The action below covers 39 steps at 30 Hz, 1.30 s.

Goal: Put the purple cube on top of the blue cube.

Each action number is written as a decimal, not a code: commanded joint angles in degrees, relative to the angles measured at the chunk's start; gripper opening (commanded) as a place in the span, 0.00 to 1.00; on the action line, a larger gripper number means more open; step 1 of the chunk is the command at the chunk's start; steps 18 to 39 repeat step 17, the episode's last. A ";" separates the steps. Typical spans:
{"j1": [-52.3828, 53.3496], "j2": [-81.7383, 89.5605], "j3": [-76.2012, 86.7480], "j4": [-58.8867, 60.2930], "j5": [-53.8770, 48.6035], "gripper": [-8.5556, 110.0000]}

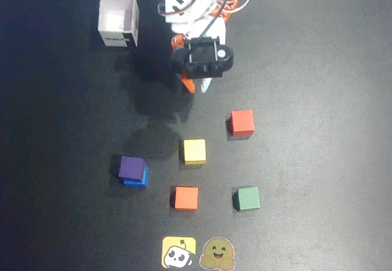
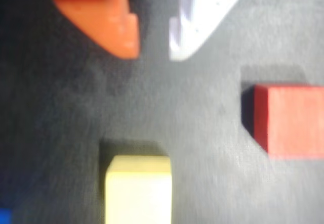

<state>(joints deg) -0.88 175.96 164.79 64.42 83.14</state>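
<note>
Overhead view looks straight down; close wrist view shares the yellow cube [image 1: 195, 151].

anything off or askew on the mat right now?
Only slightly: the purple cube sits on the blue cube offset, leaving a strip of blue showing in the overhead view. The gripper is empty, jaws apart.

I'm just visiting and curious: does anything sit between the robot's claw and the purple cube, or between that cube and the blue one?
Nothing visible. The purple cube already rests on the blue cube. The gripper is empty, apart from both; the yellow cube lies off that line.
</note>
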 commanded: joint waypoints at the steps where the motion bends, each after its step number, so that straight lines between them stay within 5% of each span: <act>1: -0.35 1.23 -0.18 2.29 -0.35 0.10; 39: -0.53 1.23 -0.18 8.17 4.66 0.10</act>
